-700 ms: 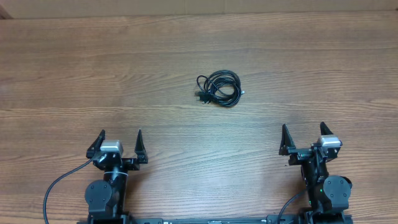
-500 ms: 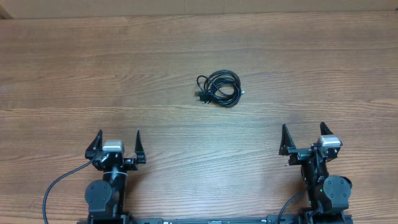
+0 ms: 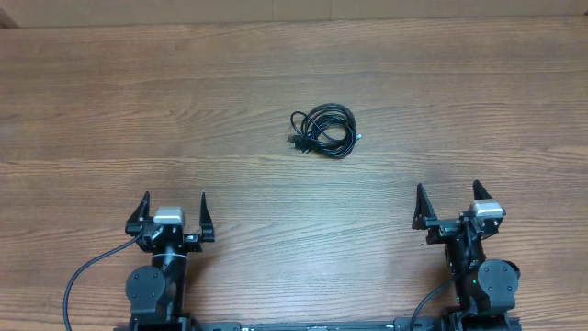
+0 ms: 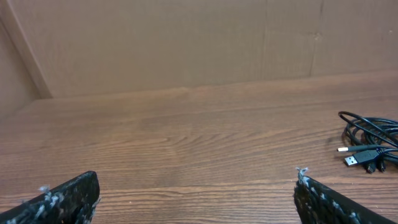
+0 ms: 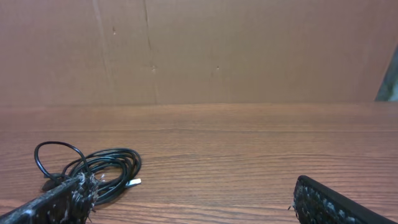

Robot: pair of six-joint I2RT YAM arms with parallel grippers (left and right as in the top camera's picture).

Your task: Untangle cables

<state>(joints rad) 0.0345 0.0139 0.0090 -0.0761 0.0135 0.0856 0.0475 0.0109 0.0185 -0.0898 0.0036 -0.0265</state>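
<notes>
— The table (image 3: 110,92)?
— Wood grain, smooth, faintly satin.
— The cables (image 3: 323,131)?
— Glossy black plastic sheath, bright metal on one plug (image 4: 351,160). The back wall (image 4: 155,43) looks like matt cardboard.

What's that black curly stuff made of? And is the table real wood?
The cables look like thin cords in a black rubbery or plastic coating, smooth and slightly shiny; they bend into loose loops. One plug tip looks silvery, probably metal. The table shows brown wood grain with a smooth matte top; solid wood or printed laminate, I cannot tell.
</notes>
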